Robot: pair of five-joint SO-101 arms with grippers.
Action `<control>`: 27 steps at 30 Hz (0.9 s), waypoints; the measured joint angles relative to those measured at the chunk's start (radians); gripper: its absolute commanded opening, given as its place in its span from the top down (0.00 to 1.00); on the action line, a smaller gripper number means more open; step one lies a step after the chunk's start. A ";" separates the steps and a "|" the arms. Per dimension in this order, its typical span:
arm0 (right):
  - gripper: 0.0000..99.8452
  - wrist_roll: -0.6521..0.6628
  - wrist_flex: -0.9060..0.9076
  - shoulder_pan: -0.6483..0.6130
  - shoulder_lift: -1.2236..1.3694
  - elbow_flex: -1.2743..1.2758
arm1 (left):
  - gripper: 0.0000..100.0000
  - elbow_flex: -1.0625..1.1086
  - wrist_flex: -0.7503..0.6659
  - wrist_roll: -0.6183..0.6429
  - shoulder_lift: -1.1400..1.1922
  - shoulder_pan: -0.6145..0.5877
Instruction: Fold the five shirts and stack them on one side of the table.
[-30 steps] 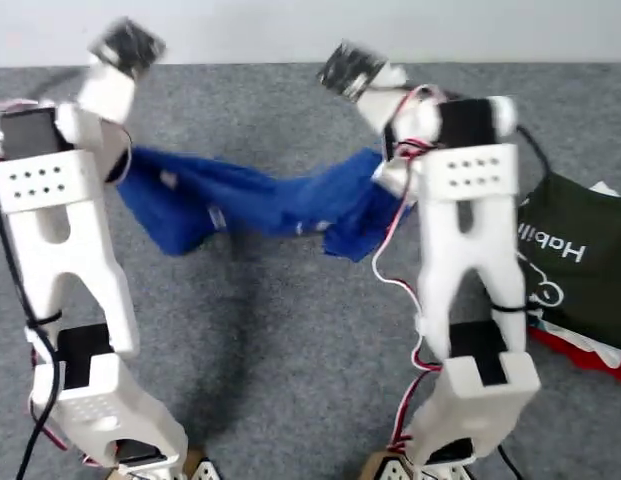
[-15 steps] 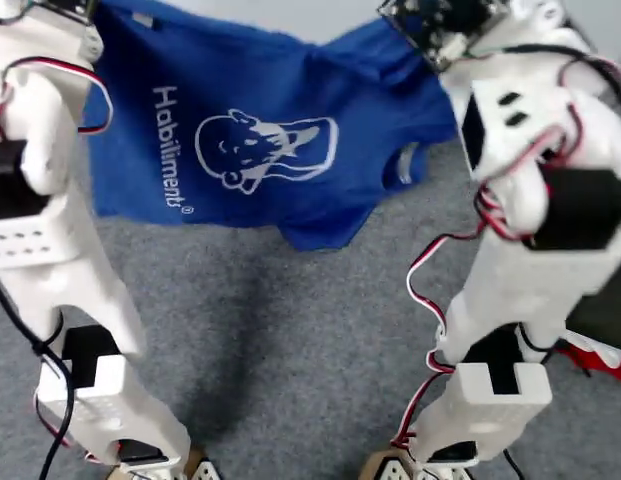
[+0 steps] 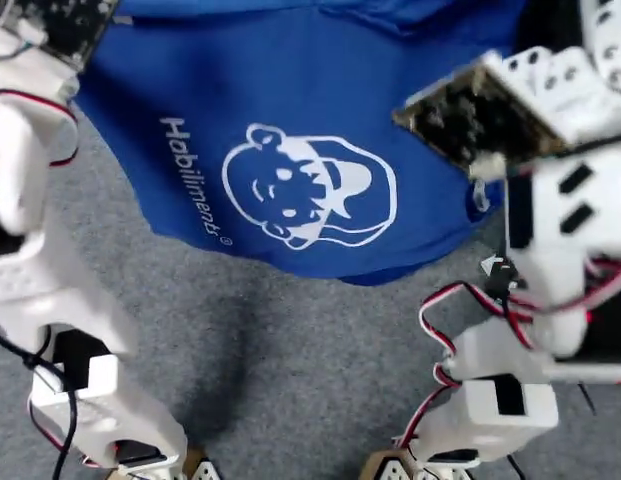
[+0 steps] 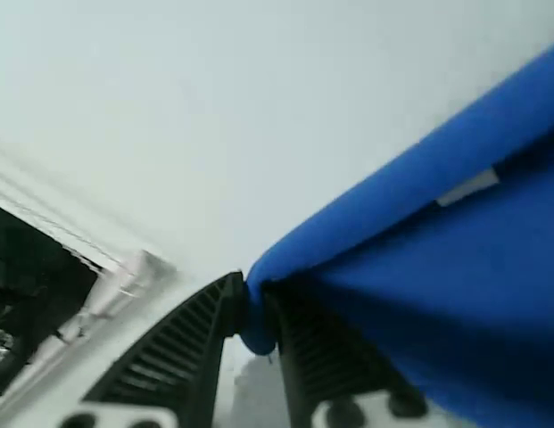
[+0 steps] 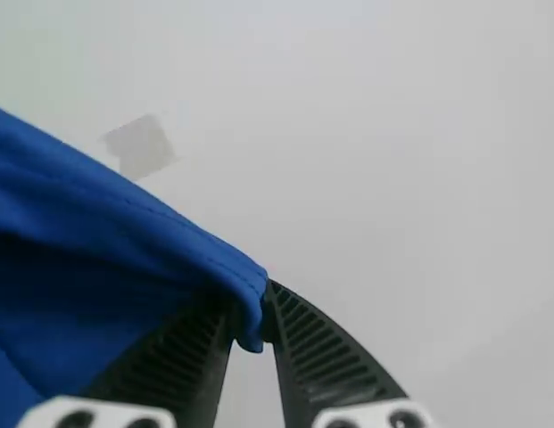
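Blue shirt (image 3: 290,90) held up, spread wide over the table (image 3: 290,380), gripped at both ends.
The left gripper (image 4: 254,323) has its jaws closed on a fold of the shirt's edge; the right gripper (image 5: 250,332) is clamped on a hemmed edge likewise; the cloth hangs over the table's grey surface, its printed side up; a white cartoon face (image 3: 310,195) is printed there, with a slanting line of white lettering (image 3: 195,178) just beside it; a small pale label (image 4: 468,187) sits near the shirt's edge.

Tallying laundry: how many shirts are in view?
1: the blue shirt, held up spread between the left gripper and the right gripper. Others may be hidden behind the arms.
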 measured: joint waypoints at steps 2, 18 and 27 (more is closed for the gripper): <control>0.99 0.021 -0.006 0.003 -0.012 0.000 | 0.99 -0.035 -0.002 0.000 -0.002 -0.002; 0.99 0.034 0.005 0.057 -0.066 0.000 | 0.99 -0.054 -0.086 0.075 -0.092 -0.012; 0.99 0.034 0.239 0.061 -0.233 -0.005 | 0.99 -0.054 0.075 0.002 -0.261 -0.012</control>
